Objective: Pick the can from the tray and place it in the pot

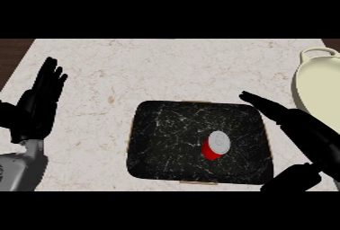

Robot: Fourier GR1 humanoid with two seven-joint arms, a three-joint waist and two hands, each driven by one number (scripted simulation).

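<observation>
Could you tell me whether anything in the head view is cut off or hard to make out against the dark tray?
Head view: the pot is cropped by the right edge; the black right hand blends into the dark tray; the red can stands out clearly.

The counter (166,67) looks like pale polished stone with fine tan veining. The tray (172,148) is black marble-like with white veins, slightly glossy, edged with a thin tan wood-like rim. The can (216,146) has a red painted side and a smooth silver metal top. The pot (315,90) looks cream, smooth, enamel-like.
</observation>
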